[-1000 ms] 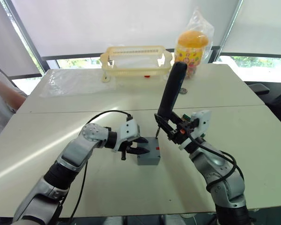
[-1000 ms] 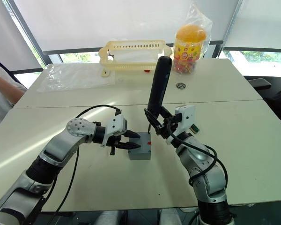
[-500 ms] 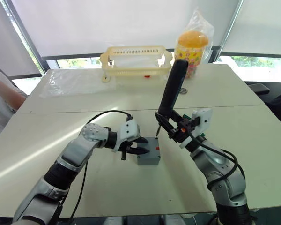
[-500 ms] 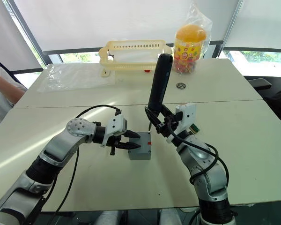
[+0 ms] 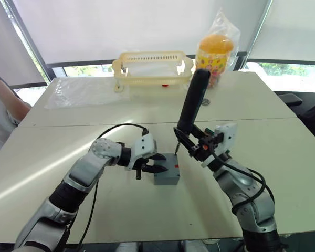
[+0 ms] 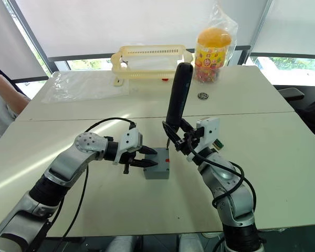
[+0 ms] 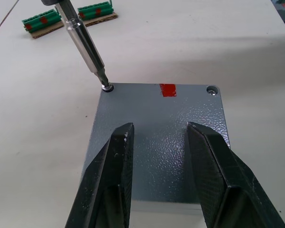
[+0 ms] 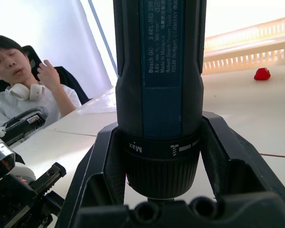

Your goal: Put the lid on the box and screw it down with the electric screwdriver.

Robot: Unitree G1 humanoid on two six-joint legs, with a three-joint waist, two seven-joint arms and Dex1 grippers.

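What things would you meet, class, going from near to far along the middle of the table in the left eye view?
Box with its lid on → screwdriver standing on it → yellow basket at the table's far edge.

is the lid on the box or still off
On: the lid covers the box flush, and the electric screwdriver bit sits in a corner screw.

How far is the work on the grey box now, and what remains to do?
Done: the flat grey plastic lid already sits on the small grey square box. In hand: the right gripper holds the long dark electric screwdriver, its bit in one corner screw; the left gripper, jaws open, rests on the lid. Left: at least this corner; another corner screw is in place.
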